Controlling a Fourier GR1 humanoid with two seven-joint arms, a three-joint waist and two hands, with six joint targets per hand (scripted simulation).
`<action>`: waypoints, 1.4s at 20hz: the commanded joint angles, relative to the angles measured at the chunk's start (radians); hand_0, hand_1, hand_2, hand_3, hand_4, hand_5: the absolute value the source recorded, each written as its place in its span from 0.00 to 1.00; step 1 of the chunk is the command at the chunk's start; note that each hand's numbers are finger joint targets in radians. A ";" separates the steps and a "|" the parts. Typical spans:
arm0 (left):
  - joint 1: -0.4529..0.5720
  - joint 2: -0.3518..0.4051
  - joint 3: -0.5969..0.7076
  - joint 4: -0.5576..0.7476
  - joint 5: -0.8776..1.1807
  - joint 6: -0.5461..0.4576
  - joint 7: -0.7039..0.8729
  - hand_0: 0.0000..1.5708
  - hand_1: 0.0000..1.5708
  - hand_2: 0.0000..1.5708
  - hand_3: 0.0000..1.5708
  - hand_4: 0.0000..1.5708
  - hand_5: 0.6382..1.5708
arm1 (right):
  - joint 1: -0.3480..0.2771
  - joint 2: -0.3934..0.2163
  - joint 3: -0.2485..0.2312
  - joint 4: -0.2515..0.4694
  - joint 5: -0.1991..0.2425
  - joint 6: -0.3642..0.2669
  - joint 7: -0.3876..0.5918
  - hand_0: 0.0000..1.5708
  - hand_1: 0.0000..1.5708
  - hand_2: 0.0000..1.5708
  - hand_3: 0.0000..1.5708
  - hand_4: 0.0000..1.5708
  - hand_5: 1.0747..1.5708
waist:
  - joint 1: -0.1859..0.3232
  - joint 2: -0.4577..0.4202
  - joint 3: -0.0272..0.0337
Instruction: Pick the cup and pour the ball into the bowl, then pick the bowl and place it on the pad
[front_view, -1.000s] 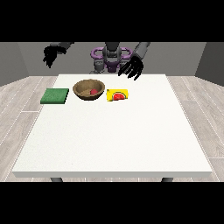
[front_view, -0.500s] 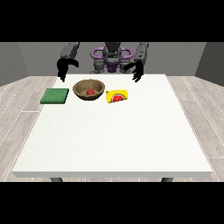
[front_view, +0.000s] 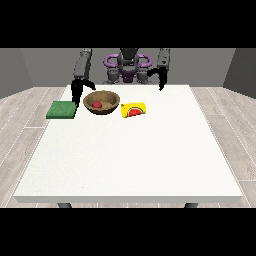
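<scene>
Showing a large white worktop (front_view: 130, 160) that fills most of the front view, with pale wood-plank flooring (front_view: 25, 107) to either side and plain grey walls (front_view: 20, 67) behind it. The robot (front_view: 127, 65) stands at the far edge, its grey and purple torso centred and both arms hanging down over the far part of the surface. Four things lie in a row near that far edge: one green square pad (front_view: 62, 109) at the left, lying flat; one brown wooden bowl (front_view: 102, 103) just right of the pad, upright; one red ball (front_view: 97, 104) resting inside the bowl; and one yellow cup (front_view: 134, 109) just right of the bowl, tipped on its side, with a red patch showing on the face turned toward the camera. The pad and the bowl are close but apart; the bowl and the cup are likewise close, and contact between them cannot be judged. The robot hand at the view's left (front_view: 77, 90) hangs above the gap between pad and bowl, beside the bowl's left rim, holding nothing; whether its fingers are curled or straight cannot be told. The robot hand at the view's right (front_view: 161, 80) hangs over the far edge, well apart from the cup, also holding nothing, and its finger pose cannot be told.
</scene>
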 joint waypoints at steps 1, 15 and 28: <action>0.027 0.025 0.008 -0.061 -0.002 -0.046 -0.001 0.00 0.00 0.00 0.00 0.60 0.85 | -0.030 -0.014 -0.017 0.162 0.004 0.028 -0.116 0.00 0.00 0.00 0.00 0.26 1.00 | 0.014 0.011 0.0006; 0.034 0.019 0.035 -0.168 -0.031 -0.079 0.077 0.00 0.00 0.00 0.00 0.61 0.84 | -0.127 -0.014 -0.016 0.426 0.016 0.020 -0.254 0.00 0.00 0.00 0.00 0.23 1.00 | 0.015 0.027 0.0005; 0.036 0.026 0.018 -0.238 -0.043 -0.081 0.048 0.00 0.00 0.00 0.00 0.63 0.81 | -0.046 0.007 -0.123 0.452 -0.093 -0.052 -0.230 1.00 1.00 1.00 1.00 0.61 0.84 | 0.060 0.128 0.0002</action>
